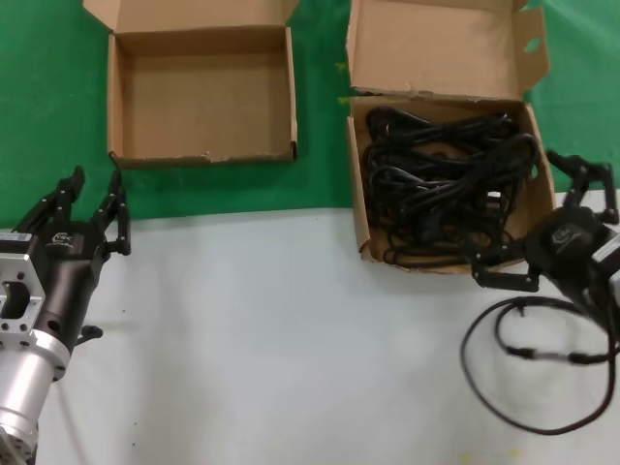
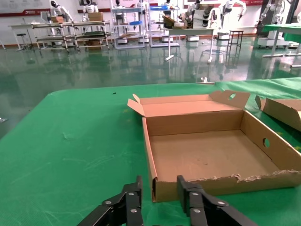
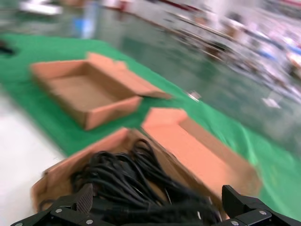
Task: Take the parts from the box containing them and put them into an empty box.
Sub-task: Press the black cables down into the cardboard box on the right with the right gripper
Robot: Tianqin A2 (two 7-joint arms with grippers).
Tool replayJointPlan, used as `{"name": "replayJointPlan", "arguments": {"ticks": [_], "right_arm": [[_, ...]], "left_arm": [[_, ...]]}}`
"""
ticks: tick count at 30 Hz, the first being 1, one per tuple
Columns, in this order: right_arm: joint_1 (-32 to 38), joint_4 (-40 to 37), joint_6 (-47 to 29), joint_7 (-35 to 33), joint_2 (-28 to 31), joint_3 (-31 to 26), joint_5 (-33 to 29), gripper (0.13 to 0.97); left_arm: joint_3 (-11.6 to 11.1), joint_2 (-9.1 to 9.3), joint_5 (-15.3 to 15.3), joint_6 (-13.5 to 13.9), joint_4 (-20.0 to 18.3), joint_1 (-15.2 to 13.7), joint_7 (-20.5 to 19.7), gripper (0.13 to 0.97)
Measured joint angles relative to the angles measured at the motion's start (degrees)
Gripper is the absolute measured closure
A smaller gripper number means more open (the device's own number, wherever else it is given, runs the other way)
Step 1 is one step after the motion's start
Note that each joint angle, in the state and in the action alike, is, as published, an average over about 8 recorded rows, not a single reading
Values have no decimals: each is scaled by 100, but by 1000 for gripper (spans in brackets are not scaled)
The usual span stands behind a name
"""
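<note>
The empty box (image 1: 203,145) lies open at the far left on the green cloth, and it fills the left wrist view (image 2: 211,150). The box containing the parts (image 1: 436,48) sits at the far right, its tall flap raised. The parts (image 1: 436,184) are tangled black cords filling that box, also seen close up in the right wrist view (image 3: 136,183). My right gripper (image 1: 515,217) is open wide at this box's near right corner, its fingers spanning the cords (image 3: 158,197). My left gripper (image 1: 92,199) is closing just in front of the empty box's near left corner (image 2: 160,183).
A thin looping black cable (image 1: 542,387) hangs from my right arm above the white table surface (image 1: 291,339). The green cloth (image 1: 48,97) covers the far half. The empty box (image 3: 89,89) also shows beyond the cords in the right wrist view.
</note>
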Motion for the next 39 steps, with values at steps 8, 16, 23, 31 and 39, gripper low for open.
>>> {"name": "replayJointPlan", "arguments": {"ticks": [8, 16, 23, 31, 39], "right_arm": [[756, 47, -1394, -1224, 1014, -302, -353, 129], [1665, 107, -2248, -1375, 1745, -924, -1230, 129], [2243, 159, -2653, -1132, 1944, -1363, -2147, 129], [2577, 116, -2696, -1128, 1784, -1652, -2767, 133], [2720, -30, -2657, -1127, 1615, -1813, -3169, 192]], "left_arm": [[0, 0, 0, 0, 0, 0, 0, 801], [0, 0, 1, 0, 0, 0, 0, 902], [0, 0, 1, 0, 0, 0, 0, 944], [0, 0, 1, 0, 0, 0, 0, 952], [0, 0, 1, 0, 0, 0, 0, 952]]}}
